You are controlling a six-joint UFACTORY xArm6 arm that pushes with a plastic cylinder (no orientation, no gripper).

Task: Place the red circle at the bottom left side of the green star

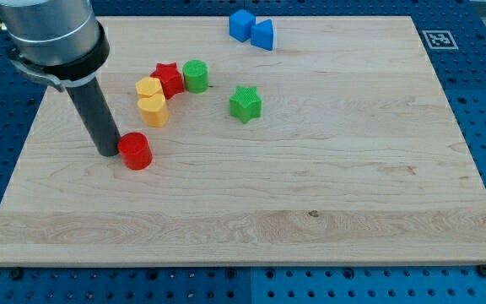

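Note:
The red circle [135, 151] is a short red cylinder on the left part of the wooden board. My tip [108, 153] is right against its left side, touching or nearly touching. The green star [245, 103] lies up and to the right of the red circle, well apart from it.
A red star [168, 78], a green cylinder [196, 76] and two yellow blocks [148, 86] [153, 110] cluster above the red circle. A blue cube [241, 24] and a blue triangle [263, 35] sit at the view's top. The board edge [24, 160] runs close on the left.

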